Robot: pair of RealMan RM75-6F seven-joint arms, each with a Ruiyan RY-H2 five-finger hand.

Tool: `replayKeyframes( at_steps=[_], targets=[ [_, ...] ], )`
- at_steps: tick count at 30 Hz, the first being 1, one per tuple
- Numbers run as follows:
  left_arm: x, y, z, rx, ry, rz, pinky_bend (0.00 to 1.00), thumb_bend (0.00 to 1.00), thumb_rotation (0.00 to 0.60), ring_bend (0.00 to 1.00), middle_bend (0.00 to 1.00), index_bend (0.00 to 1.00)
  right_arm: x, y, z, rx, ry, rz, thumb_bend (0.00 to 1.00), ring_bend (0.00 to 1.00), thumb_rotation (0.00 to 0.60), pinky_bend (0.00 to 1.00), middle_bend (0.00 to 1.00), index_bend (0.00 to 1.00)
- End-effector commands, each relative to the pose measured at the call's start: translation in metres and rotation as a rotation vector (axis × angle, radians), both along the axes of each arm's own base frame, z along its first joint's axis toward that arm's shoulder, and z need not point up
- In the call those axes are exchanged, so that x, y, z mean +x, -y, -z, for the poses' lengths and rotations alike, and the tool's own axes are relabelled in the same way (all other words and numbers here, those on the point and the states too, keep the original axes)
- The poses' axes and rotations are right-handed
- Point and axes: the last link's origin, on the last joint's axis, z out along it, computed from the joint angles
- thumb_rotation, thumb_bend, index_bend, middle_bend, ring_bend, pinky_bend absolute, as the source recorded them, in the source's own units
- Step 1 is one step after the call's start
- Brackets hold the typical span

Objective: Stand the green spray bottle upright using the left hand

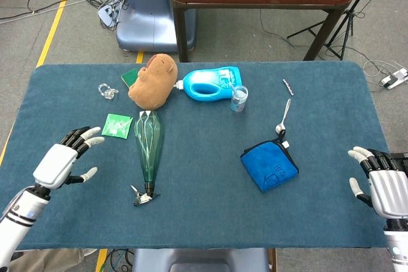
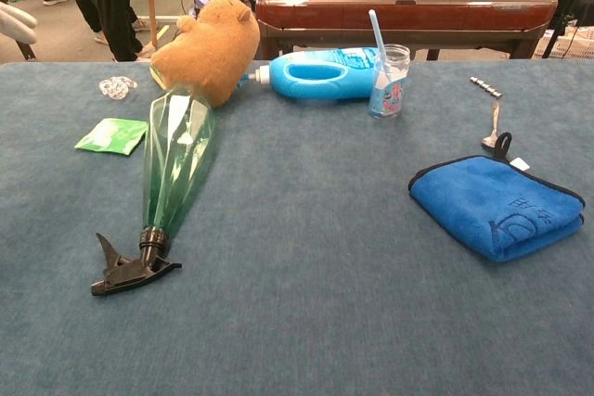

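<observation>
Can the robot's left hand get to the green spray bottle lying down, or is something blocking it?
Probably yes. The left hand is open just beside the green spray bottle, with the green packet partly between them.

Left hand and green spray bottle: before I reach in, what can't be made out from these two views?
- Left hand: the chest view shows only a sliver at its left edge; the rest is cut off.
- Green spray bottle: its base is against the plush toy; whether they touch is unclear.
- Right hand: cut by the head view's edge, absent from the chest view.
- Small clear item: too small to identify.
</observation>
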Motion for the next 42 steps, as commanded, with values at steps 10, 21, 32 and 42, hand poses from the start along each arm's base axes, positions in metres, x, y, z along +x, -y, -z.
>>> replayKeyframes(
  at_steps=[10,21,32,42],
  targets=[
    [0.063,-0.055,0.045,-0.177,0.023,0.104,0.00,0.28,0.600,0.03,0.12,0.24,0.002,-0.001,-0.002,-0.002,0.000,0.003,0.35,0.16,0.600,0.19,0.23,0.26],
    [0.097,-0.083,0.078,-0.280,0.009,0.061,0.00,0.26,0.589,0.00,0.12,0.22,-0.002,-0.004,-0.004,-0.003,0.004,0.015,0.35,0.16,0.600,0.19,0.23,0.26],
    [0.110,-0.116,0.104,-0.323,-0.081,-0.053,0.00,0.25,0.517,0.00,0.12,0.22,-0.005,-0.005,-0.005,0.000,0.007,0.022,0.35,0.16,0.600,0.19,0.23,0.26],
    [0.109,-0.137,0.115,-0.345,-0.110,-0.180,0.00,0.22,0.363,0.00,0.16,0.23,-0.009,-0.007,-0.006,-0.002,0.012,0.034,0.35,0.16,0.600,0.19,0.23,0.26]
  ],
)
